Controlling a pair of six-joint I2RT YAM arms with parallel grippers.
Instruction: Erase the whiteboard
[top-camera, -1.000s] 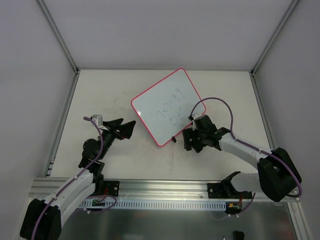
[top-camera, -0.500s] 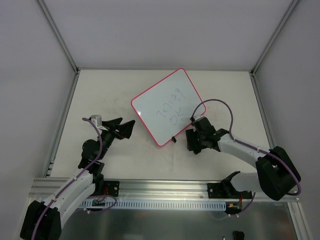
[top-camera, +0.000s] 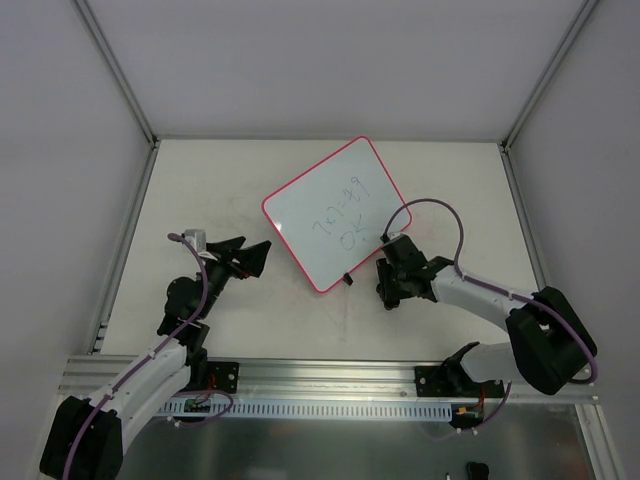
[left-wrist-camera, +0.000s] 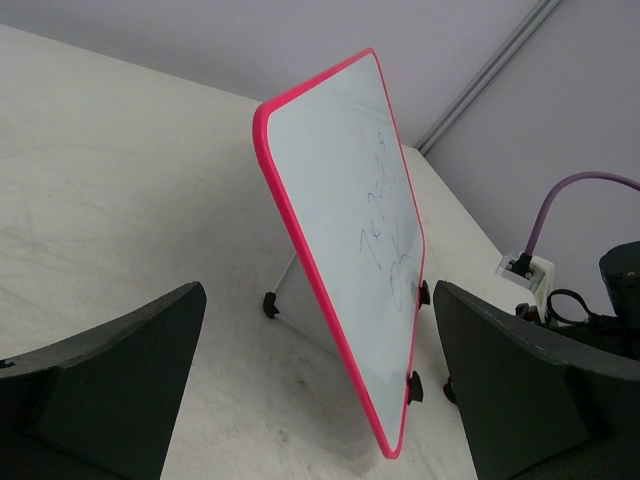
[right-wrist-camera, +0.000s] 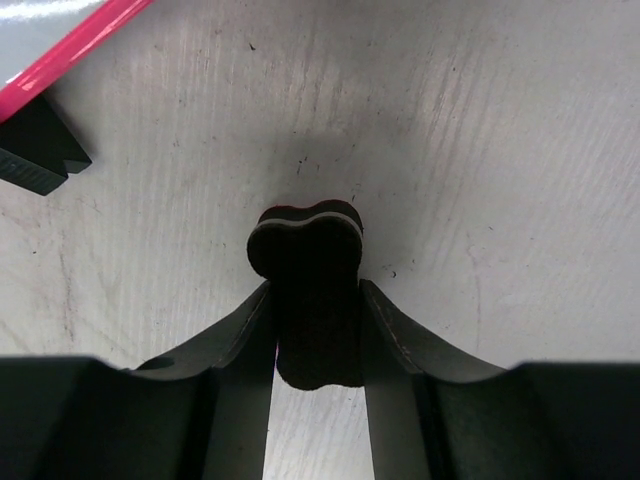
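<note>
The whiteboard (top-camera: 330, 215), white with a pink-red rim and dark handwriting, sits at mid-table. In the left wrist view the whiteboard (left-wrist-camera: 350, 230) leans on a thin wire stand (left-wrist-camera: 280, 290). My left gripper (top-camera: 255, 255) stands open just left of the board's near corner, its jaws wide apart (left-wrist-camera: 318, 300) and facing the rim. My right gripper (top-camera: 388, 285) is low on the table beside the board's near right edge. It (right-wrist-camera: 316, 290) is shut on a small black eraser block (right-wrist-camera: 305, 240), which rests on the table. The board's pink rim (right-wrist-camera: 60, 60) shows at upper left there.
Two small black clips (left-wrist-camera: 415, 385) sit on the board's near edge; one clip (right-wrist-camera: 35, 150) lies just left of the eraser. A purple cable (top-camera: 430, 205) loops over the right arm. Grey walls and metal posts (top-camera: 120, 80) enclose the table.
My right gripper has closed from wide open onto the eraser block and shifted slightly away from the board. The left arm and the whiteboard have not moved.
</note>
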